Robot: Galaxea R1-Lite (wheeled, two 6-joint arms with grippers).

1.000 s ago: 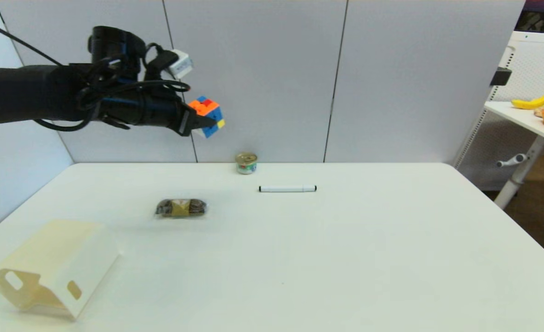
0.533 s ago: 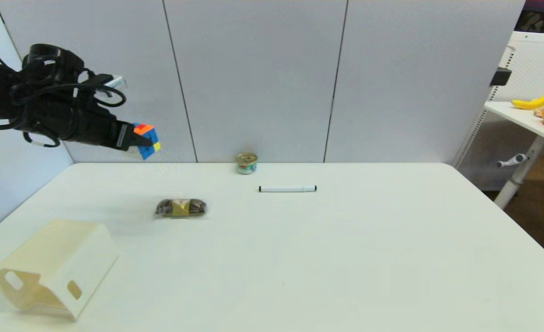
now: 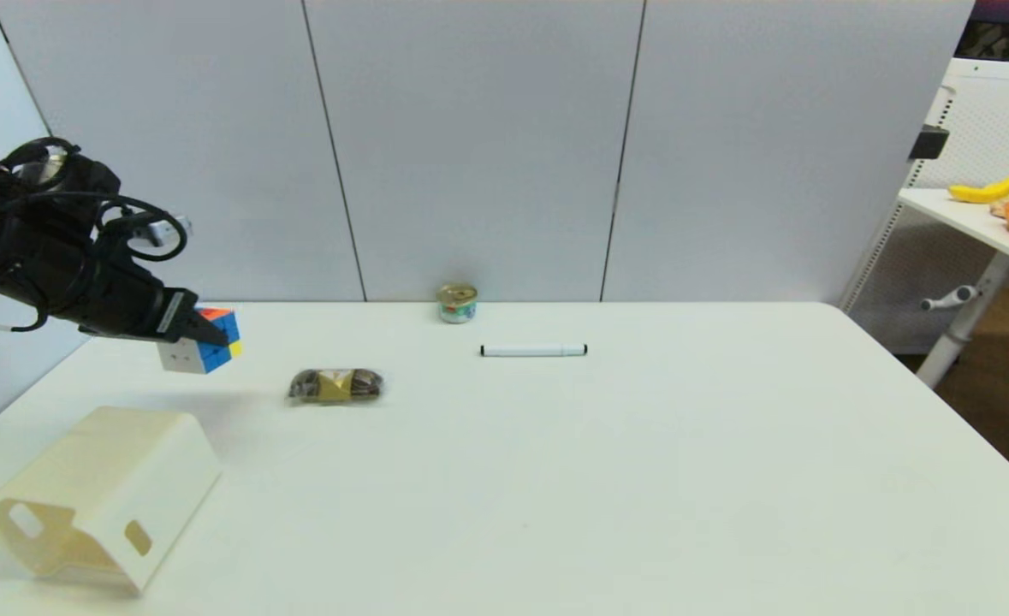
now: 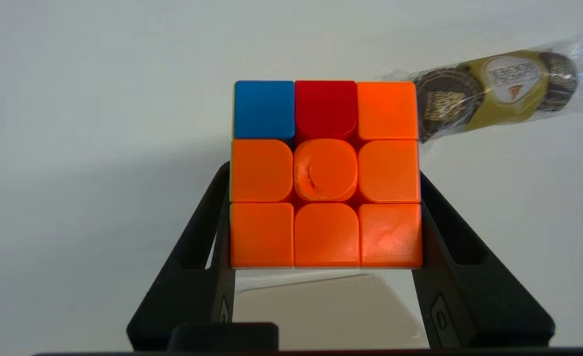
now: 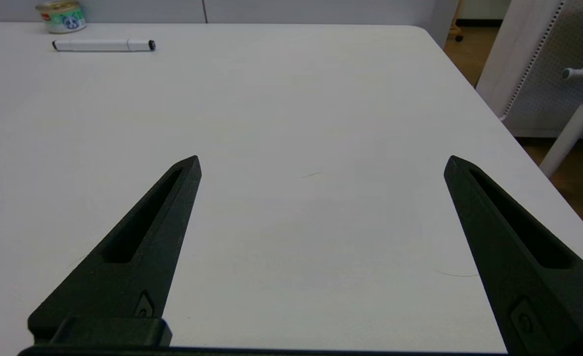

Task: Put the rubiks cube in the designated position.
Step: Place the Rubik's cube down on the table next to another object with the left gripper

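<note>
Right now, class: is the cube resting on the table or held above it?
Held above it: the left pincer is shut on the rubiks cube, and its shadow falls on the table below.

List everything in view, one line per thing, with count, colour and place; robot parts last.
rubiks cube: one, mostly orange face, held above the table's far left
cardboard box: one, cream, near left corner
chocolate pack: one, gold and brown, left of centre
can: one, small, at the far edge
marker: one, white with black ends, right of the can
table: one, white
side table: one, white, far right, with a banana
left gripper: black, shut on the cube
right gripper: black, open, low over the table's right side
</note>
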